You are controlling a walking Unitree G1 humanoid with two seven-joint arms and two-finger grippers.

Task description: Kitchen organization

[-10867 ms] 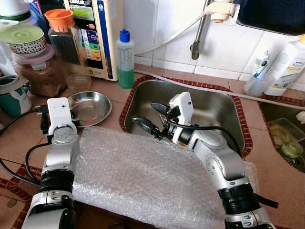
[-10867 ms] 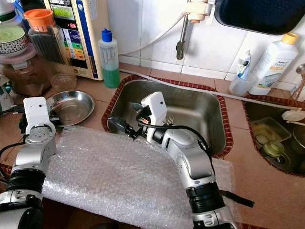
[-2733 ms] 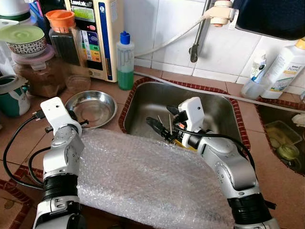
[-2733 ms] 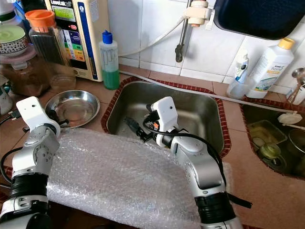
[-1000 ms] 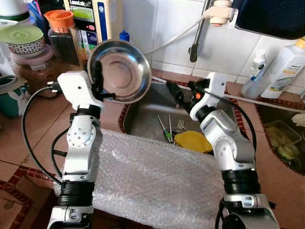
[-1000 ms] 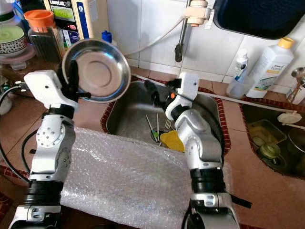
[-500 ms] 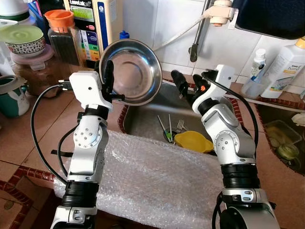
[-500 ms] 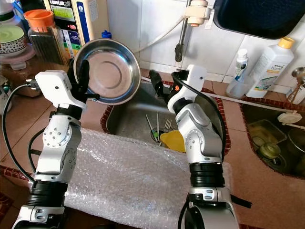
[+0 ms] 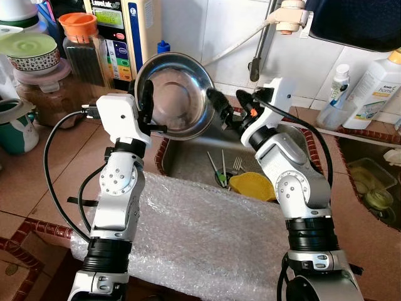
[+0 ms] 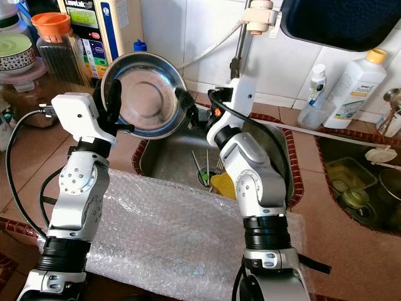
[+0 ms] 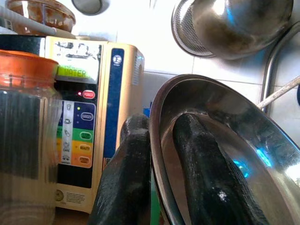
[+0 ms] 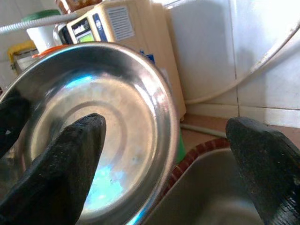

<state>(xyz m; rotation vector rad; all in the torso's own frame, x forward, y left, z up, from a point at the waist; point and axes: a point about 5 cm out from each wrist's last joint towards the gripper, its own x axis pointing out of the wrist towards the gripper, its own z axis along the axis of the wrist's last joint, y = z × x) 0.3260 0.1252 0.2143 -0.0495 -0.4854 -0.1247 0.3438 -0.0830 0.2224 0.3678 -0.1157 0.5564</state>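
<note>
Left eye view: the left gripper holds a steel bowl on edge above the sink, hollow facing the robot; the right gripper reaches toward its rim.

Left wrist view: the fingers are clamped on the bowl's rim, one inside, one behind.

Right wrist view: the fingers are spread wide apart before the bowl's hollow.
</note>
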